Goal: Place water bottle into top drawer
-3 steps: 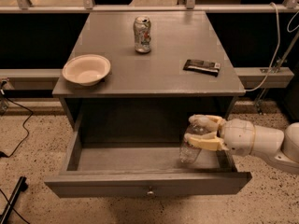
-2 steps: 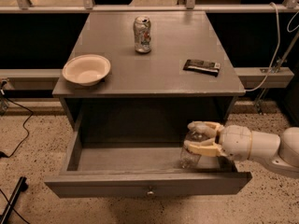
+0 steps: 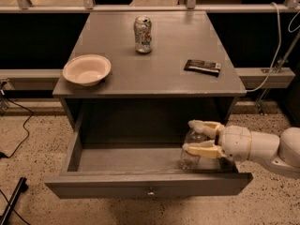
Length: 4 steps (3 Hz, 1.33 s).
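Note:
The top drawer (image 3: 147,184) is pulled out below the grey cabinet, its knob at the front centre. The water bottle (image 3: 191,155), clear plastic, stands upright inside the drawer at its right end. My gripper (image 3: 191,136) reaches in from the right, with one finger on each side of the bottle's upper part, opening. The bottle's cap is hidden behind the fingers.
On the cabinet top (image 3: 154,64) stand a soda can (image 3: 142,34) at the back, a white bowl (image 3: 86,70) at the left and a dark flat packet (image 3: 202,67) at the right. A cable (image 3: 14,125) runs on the floor at the left.
My gripper and the bottle have moved lower and a little leftward into the drawer's right end. The things on top have not moved.

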Each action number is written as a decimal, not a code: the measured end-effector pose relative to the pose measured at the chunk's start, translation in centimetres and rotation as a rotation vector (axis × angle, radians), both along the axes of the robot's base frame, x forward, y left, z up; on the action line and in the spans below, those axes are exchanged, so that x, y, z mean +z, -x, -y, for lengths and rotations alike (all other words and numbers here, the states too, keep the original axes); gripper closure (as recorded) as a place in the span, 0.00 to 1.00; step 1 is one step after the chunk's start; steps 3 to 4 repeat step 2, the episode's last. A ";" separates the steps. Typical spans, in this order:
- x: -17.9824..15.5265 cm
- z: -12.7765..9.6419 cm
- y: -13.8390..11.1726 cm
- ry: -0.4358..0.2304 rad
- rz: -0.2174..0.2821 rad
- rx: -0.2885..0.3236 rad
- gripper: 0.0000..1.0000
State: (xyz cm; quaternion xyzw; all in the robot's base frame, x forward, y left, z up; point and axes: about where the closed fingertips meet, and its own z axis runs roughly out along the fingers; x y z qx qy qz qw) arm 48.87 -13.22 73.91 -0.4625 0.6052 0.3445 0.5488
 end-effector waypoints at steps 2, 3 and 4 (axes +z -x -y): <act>0.0 -0.2 0.0 0.000 0.000 0.003 0.00; 0.0 -0.2 0.0 0.000 0.000 0.003 0.00; 0.0 -0.2 0.0 0.000 0.000 0.003 0.00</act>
